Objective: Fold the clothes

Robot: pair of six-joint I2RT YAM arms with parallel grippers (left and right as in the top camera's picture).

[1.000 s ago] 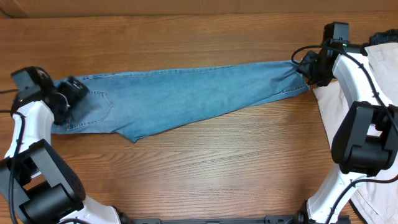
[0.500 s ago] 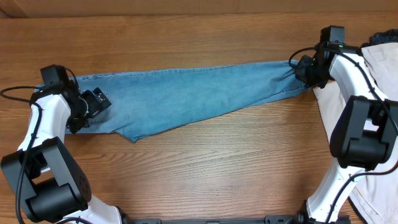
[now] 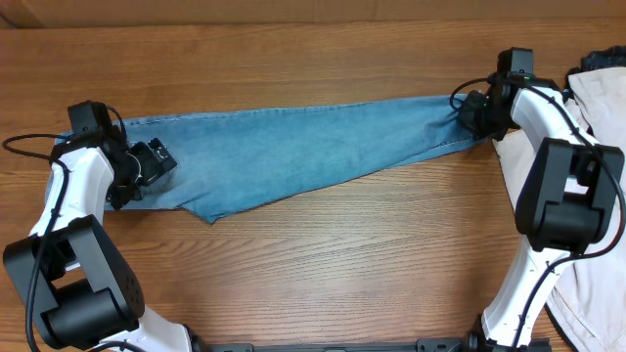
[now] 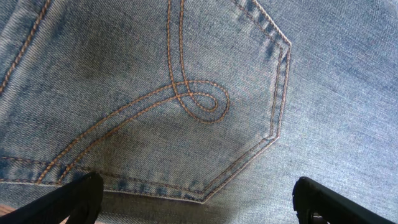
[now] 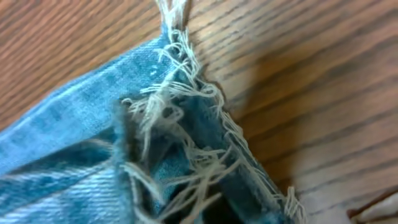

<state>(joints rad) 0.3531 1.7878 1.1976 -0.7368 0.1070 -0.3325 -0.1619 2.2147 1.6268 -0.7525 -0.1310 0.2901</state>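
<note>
So right gripper (image 3: 471, 108) pinches the jeans (image 3: 293, 152) by the hem (image 5: 186, 124), left gripper (image 3: 147, 164) hangs wide open over the pocket (image 4: 186, 93); next it probably needs to grab the waist.

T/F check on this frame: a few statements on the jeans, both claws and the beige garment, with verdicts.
1. The jeans lie stretched across the table, waist end on the left arm's side. True.
2. The left claw is shut on the back pocket. False: it is open, fingers spread wide over the pocket.
3. The right claw is shut on the jeans at the frayed hem. True.
4. The cream garment covers the middle of the jeans. False: it lies at the table's right edge, past the hem end.
</note>
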